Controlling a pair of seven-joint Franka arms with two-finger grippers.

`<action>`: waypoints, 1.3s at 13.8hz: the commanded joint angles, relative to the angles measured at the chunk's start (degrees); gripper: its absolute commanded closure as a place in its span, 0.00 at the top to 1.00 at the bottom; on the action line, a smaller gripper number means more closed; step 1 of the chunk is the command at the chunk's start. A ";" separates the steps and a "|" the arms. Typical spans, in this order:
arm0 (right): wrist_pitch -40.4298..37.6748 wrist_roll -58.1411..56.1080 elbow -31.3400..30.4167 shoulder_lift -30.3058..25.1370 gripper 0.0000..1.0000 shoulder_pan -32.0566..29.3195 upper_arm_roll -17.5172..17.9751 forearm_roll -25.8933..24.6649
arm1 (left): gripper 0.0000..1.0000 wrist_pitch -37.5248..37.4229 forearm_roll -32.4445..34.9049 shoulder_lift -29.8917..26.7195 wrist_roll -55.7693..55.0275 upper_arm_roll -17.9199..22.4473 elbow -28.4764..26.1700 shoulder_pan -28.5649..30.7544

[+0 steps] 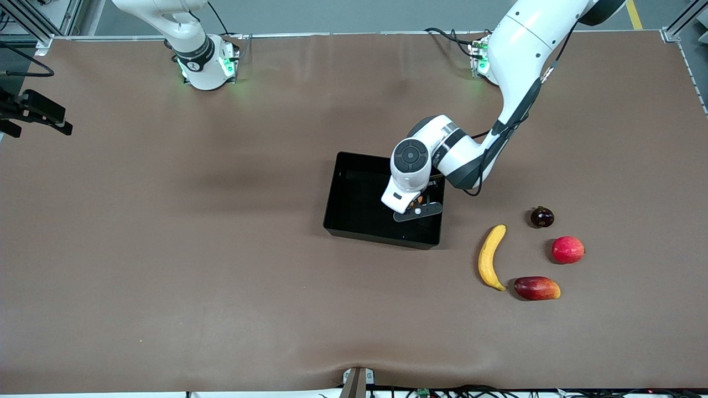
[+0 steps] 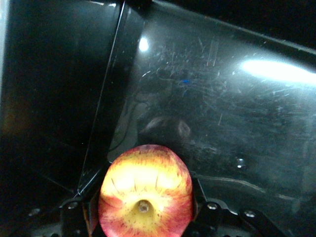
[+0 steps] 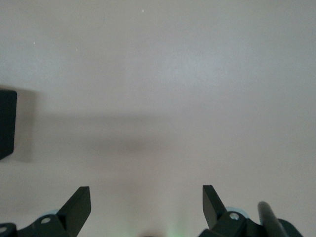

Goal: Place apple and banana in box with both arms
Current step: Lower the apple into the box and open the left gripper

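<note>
Brown table (image 1: 221, 276) covering fills the front view, with the box (image 1: 354, 221) at its centre. Within the box, the apple (image 2: 144, 192), red streaked with yellow, is clamped in the left hand (image 1: 416, 205), low over the glossy black floor. Release appears to be the step in hand; opening and lifting clear would be called for next. Lower right in frame, the banana (image 1: 490, 257) lies untouched. The right hand (image 3: 146, 205), fingers apart, waits over bare table.
</note>
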 commanded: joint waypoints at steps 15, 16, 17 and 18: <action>0.34 -0.61 0.13 -0.10 1.00 -1.88 0.34 -0.45 | 1.00 -10.87 0.45 -9.38 -0.85 -0.14 4.18 0.93; 0.34 -0.61 0.04 -0.10 1.00 -1.88 0.43 -0.45 | 1.00 -10.96 0.45 -9.56 -0.94 -0.14 5.84 0.76; 0.34 -0.61 0.13 -0.10 1.00 -1.88 0.43 -0.45 | 1.00 -11.05 0.45 -9.56 0.02 -0.14 7.08 0.93; 0.34 -0.61 0.13 -0.10 1.00 -1.79 0.43 -0.45 | 1.00 -11.05 0.36 -9.56 1.07 -0.06 8.22 1.46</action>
